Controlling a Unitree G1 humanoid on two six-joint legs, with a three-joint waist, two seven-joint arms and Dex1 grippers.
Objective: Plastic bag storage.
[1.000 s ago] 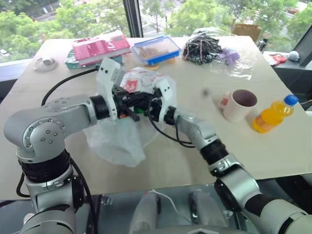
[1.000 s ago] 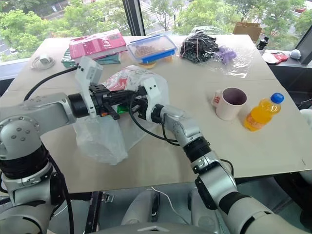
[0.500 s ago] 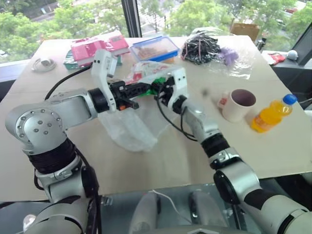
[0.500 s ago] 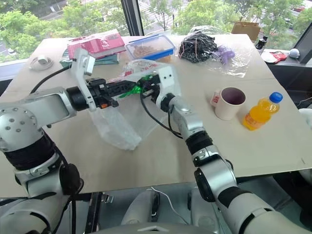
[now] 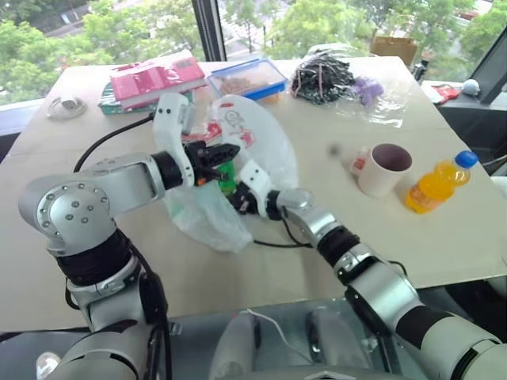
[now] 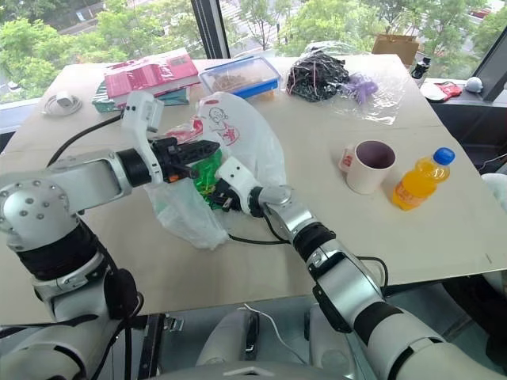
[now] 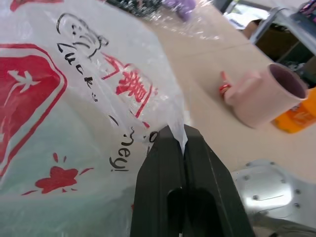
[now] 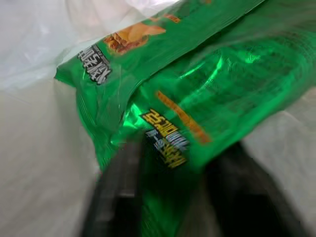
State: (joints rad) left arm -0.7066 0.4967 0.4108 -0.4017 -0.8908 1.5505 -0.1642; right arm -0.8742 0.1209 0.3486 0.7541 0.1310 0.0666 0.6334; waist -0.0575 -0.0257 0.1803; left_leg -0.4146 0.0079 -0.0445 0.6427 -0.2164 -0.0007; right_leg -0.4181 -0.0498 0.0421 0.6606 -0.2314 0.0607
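Holding plastic bag [image 6: 238,134] w/ pinched L tool [image 7: 173,143], green pkt [image 8: 197,89] prob. inside, R tool [image 8: 173,158] spread.

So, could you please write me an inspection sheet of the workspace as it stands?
Surface: tan table, by windows.
Job's things: plastic bag held up, lower part on the table; green snack packet inside.
Clutter: pink mug, orange juice bottle, lunchbox, pink book, clear wrap with cables.
Grippers: left gripper shut on plastic bag; right gripper open around the packet.
Cables: black cable on table.
Surroundings: trees outside.
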